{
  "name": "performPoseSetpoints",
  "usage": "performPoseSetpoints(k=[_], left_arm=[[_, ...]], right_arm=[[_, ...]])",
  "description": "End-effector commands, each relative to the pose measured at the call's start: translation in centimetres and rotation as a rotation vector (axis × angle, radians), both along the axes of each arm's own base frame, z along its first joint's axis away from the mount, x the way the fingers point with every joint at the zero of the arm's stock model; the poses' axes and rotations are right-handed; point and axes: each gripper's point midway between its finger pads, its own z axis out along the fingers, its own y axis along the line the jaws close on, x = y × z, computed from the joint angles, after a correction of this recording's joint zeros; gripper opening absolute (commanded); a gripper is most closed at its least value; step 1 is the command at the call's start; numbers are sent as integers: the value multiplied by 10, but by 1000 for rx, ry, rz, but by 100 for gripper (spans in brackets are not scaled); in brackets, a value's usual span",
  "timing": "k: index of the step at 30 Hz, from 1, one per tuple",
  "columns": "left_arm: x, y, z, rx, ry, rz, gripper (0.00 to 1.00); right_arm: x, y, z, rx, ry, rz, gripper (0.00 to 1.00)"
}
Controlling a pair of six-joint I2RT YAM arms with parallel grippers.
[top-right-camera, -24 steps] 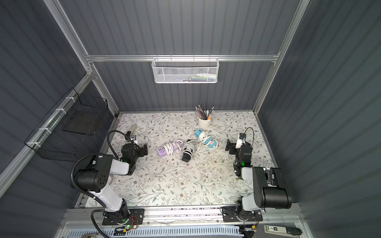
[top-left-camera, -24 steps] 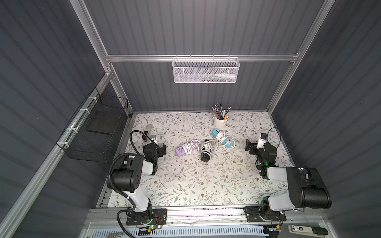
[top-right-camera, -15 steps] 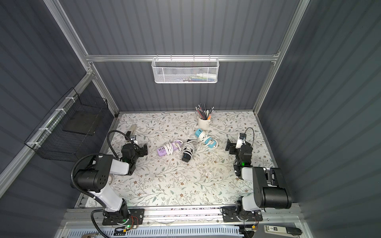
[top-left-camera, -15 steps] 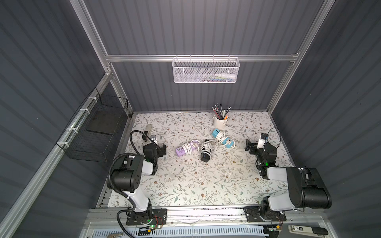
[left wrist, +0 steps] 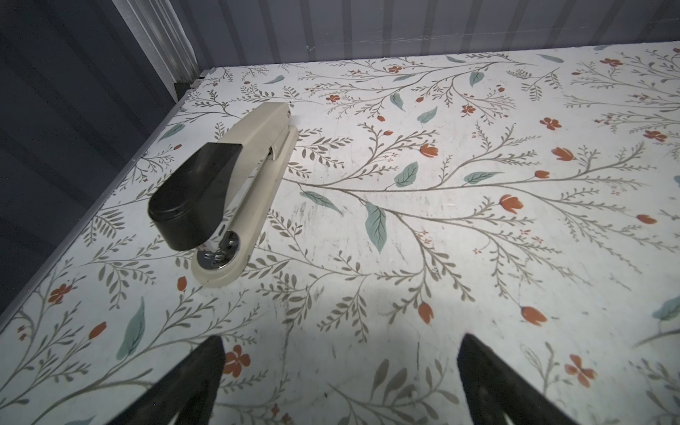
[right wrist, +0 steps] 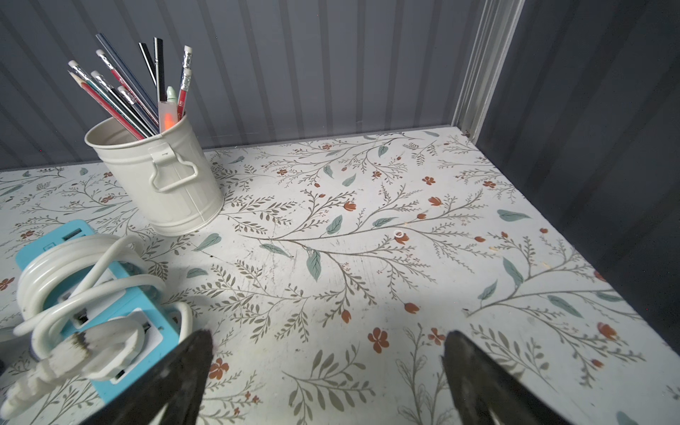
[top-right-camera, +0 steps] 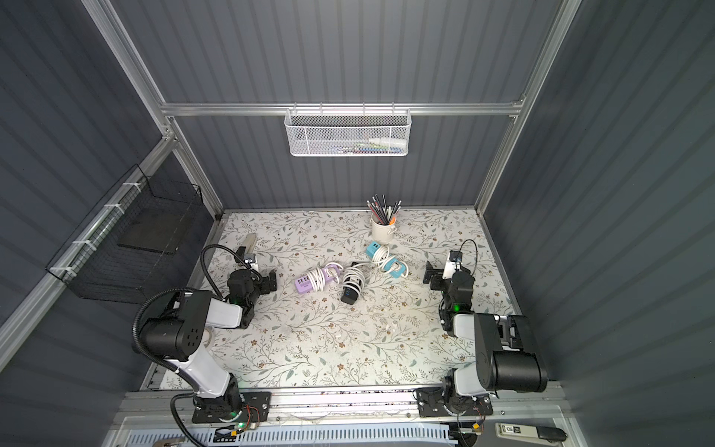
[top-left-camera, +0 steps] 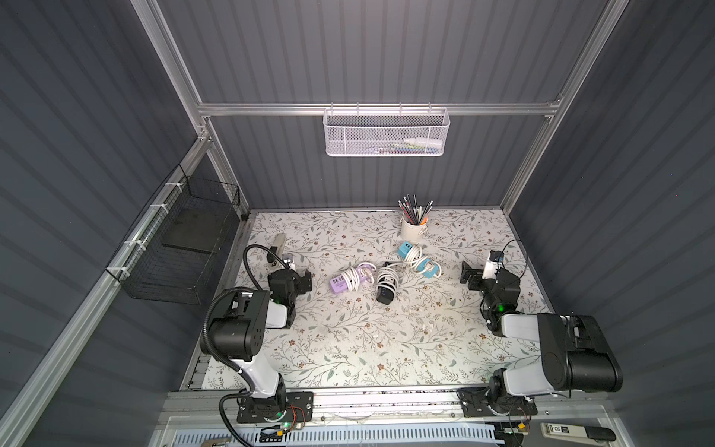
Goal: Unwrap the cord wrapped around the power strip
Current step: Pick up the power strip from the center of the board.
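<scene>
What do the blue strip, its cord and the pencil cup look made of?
Strip: matte blue plastic, moulded flat faces. Cord: smooth white rubbery sheath, bending in soft loops, probably PVC. Cup: likely cream-painted sheet metal, given rolled rim and tabbed handle.

I can read no text for certain; the small label on the white device (top-left-camera: pixel 557 429) is too blurred.

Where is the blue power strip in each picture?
In a top view: blue power strip mid-table, in front of the pencil cup.
In a top view: blue power strip by the pencil cup.
Left wrist: not there.
Right wrist: blue power strip beside the pencil cup.
Shared landmark: the pencil cup.
</scene>
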Motion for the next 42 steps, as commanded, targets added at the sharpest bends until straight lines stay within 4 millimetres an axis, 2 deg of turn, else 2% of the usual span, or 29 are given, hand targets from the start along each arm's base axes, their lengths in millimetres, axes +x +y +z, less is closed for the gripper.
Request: performPoseSetpoints(k=[1,26,28,31,33,35,37,40,42], left_arm=[[7,2,6,-15,-15,4,100],[6,2,6,-15,-17,6,100],[7,12,12,-11,-31,67,100],[18,24,28,9,59,148,100],[27,31,47,24,107,212,100],[34,31,72,45,132,247,100],[37,25,96,95,140,284,100],[38,1,134,175,123,306,100],[36,-14,166,173,81,357,100]], right_arm=[[3,0,2,4,-3,6,99],[2,-1,3,4,-8,4,99],[2,-7,8,11,-9,-34,99],[0,-10,15,9,-11,-59,99],[0,-8,20,-1,9,-54,99],[3,-4,27,-9,60,-55,99],[7,-6,37,10,110,-89,99],[14,-7,58,104,144,-142,99],[16,-10,86,254,138,-233,99]])
